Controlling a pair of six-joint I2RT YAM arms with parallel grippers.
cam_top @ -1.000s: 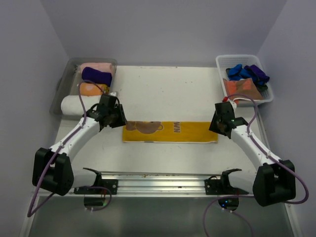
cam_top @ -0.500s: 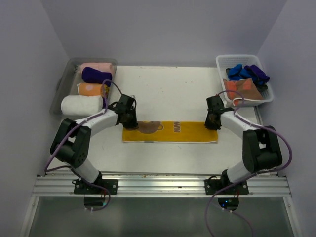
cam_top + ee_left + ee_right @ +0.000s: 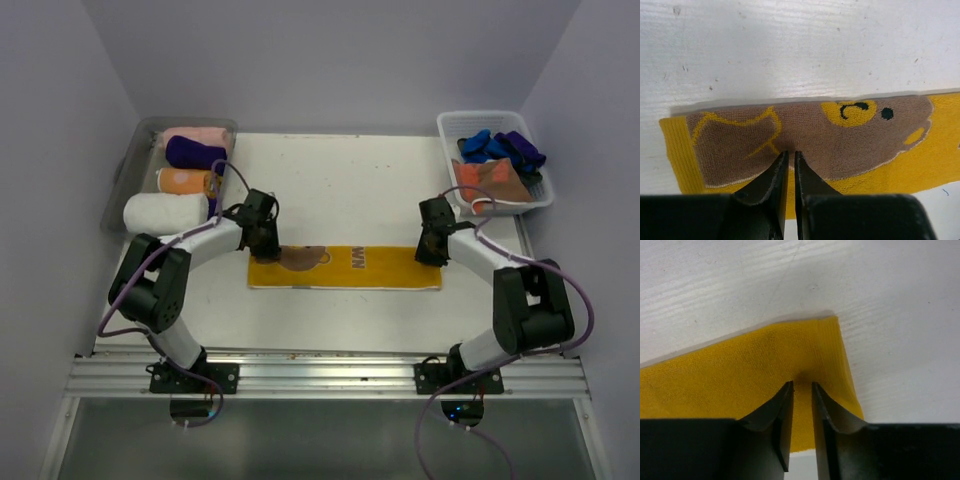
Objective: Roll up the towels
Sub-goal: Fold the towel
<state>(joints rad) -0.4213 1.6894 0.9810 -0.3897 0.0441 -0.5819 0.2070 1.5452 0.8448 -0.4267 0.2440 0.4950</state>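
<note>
A yellow towel (image 3: pixel 345 267) with a brown bear print lies flat as a long folded strip in the middle of the table. My left gripper (image 3: pixel 266 240) presses down on its left end, its tips on the brown print (image 3: pixel 815 135). The jaws (image 3: pixel 788 153) are closed to a thin slit on the cloth. My right gripper (image 3: pixel 432 246) is down on the towel's right end (image 3: pixel 740 375), near the far corner. Its jaws (image 3: pixel 802 385) are closed to a narrow gap, with the cloth dimpled at the tips.
A clear bin (image 3: pixel 128 170) at the far left holds rolled towels: pink, purple, orange and white (image 3: pixel 160 212). A white basket (image 3: pixel 542 190) at the far right holds loose blue, purple and orange cloths. A metal rail (image 3: pixel 320 362) runs along the near edge.
Both arms swung in from the towel's outer sides and came down onto its two ends. In the last half second they have barely moved.
</note>
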